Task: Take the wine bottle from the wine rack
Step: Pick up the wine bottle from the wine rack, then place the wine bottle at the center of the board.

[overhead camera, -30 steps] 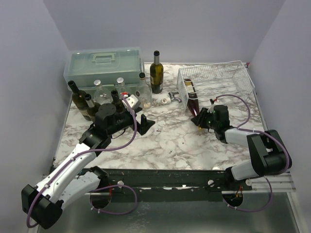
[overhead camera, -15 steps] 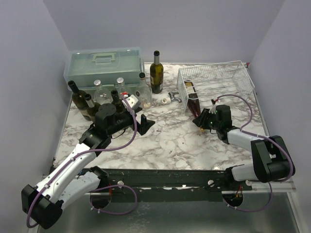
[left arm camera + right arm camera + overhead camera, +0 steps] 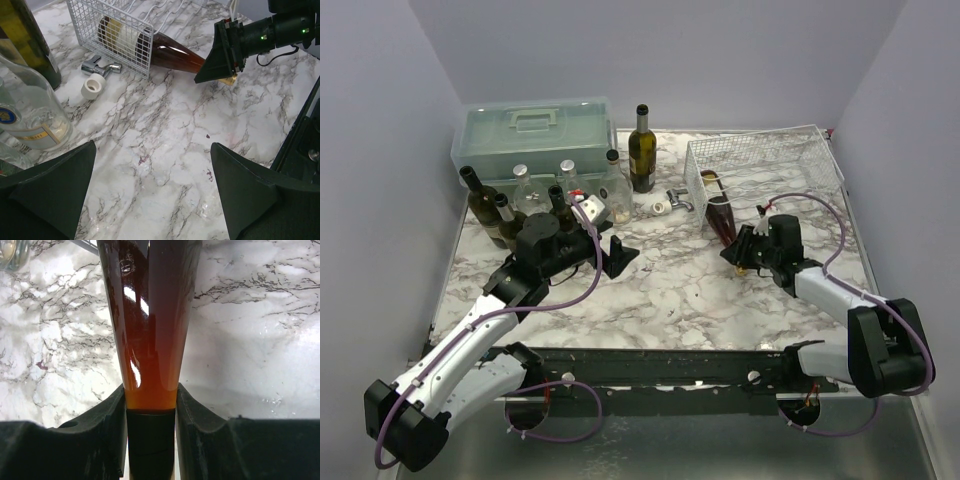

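Observation:
The wine bottle, amber-brown, lies tilted with its base still inside the white wire wine rack and its shoulder and neck sticking out of the rack's front left corner. My right gripper is shut on the bottle's neck; in the right wrist view the two pads press the dark capsule just below the amber glass, with the gripper low over the marble. The left wrist view shows the same bottle, the rack and the right gripper. My left gripper hangs open over bare marble, holding nothing.
A pale green toolbox stands at the back left with several bottles in front of it. A dark green bottle stands upright behind a metal stopper and a white cap. A clear bottle stands near my left fingers.
My right gripper has drawn back toward the near right with the neck in its grip, sliding the bottle a little further out of the rack. The left arm has not moved.

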Tool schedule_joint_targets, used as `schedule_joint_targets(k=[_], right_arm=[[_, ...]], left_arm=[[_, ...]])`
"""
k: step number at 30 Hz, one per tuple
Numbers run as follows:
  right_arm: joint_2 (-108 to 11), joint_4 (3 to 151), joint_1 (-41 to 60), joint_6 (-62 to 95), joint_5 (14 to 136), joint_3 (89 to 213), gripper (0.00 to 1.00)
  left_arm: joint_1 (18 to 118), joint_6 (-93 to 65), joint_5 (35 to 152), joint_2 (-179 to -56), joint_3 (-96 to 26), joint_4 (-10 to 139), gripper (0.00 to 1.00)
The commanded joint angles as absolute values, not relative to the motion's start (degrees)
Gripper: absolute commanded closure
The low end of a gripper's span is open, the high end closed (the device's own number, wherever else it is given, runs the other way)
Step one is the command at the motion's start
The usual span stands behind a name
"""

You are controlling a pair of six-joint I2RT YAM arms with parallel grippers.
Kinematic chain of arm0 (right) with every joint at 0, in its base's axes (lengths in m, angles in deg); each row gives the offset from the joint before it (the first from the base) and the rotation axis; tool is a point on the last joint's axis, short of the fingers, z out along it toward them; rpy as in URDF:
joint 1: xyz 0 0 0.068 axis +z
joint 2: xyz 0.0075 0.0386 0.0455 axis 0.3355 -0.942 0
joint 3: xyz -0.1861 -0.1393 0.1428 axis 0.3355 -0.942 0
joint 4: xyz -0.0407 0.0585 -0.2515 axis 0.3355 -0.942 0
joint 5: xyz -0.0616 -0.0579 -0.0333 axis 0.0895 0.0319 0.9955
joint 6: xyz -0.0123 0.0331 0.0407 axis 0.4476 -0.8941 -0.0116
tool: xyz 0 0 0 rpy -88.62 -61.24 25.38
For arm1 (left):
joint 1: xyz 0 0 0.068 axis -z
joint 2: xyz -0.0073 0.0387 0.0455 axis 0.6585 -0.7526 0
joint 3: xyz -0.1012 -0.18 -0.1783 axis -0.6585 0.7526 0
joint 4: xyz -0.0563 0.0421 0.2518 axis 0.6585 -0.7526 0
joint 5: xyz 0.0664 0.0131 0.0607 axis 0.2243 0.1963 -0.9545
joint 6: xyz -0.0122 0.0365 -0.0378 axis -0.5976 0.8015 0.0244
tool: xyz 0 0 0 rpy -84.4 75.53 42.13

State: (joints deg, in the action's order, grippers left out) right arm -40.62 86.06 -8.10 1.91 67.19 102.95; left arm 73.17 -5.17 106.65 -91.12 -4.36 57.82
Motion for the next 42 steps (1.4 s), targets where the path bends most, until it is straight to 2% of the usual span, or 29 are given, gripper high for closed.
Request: schedule_joint_targets(k=[1, 18, 42], right_arm=[[-36.52, 84.44, -8.37, 3.7, 63.33, 106.79, 1.0], [-25.42, 72.72, -8.59, 3.87, 64.89, 108.44, 1.0], [-15.56, 57.42, -8.54, 0.89, 68.55, 114.03, 1.0]], left_arm=[[72.92, -4.38, 106.15, -91.47, -3.47, 58.11, 0.01], [72.92, -3.94, 106.65, -92.24, -3.76, 57.65, 0.01], [72.92, -3.5, 106.67, -92.24, -3.82, 57.29, 0.01]])
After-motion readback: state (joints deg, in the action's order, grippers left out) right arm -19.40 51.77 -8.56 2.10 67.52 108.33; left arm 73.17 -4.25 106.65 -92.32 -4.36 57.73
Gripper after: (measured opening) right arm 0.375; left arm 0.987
